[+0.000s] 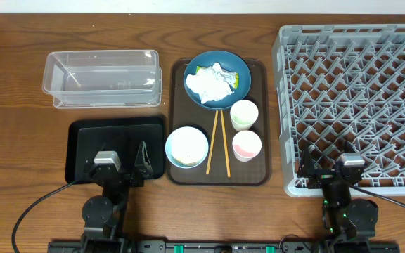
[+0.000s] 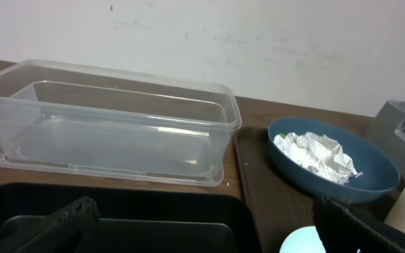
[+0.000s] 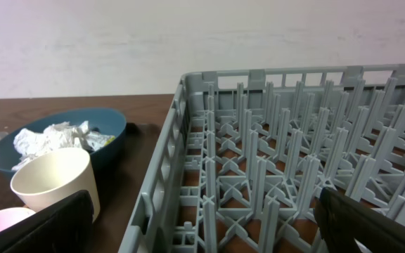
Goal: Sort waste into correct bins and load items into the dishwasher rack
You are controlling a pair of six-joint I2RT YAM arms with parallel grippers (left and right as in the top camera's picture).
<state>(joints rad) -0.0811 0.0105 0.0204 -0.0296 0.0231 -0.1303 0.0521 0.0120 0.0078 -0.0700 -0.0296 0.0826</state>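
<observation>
Since nothing is sorted yet, the overhead view shows the tissue [image 1: 213, 83] on the blue dish [image 1: 242, 69] beside bowl [image 1: 187, 146], cups [image 1: 244, 114] and chopsticks [image 1: 215, 144] on the brown tray [image 1: 259, 70], with tub [image 1: 103, 79] and black tray [image 1: 83, 133] at left and rack [image 1: 357, 91] at right empty. From its wrist view the left gripper [image 2: 202, 228] gapes wide, empty, over the black tray; the right gripper's [image 3: 202, 225] view shows it equally wide at the rack's near edge.
</observation>
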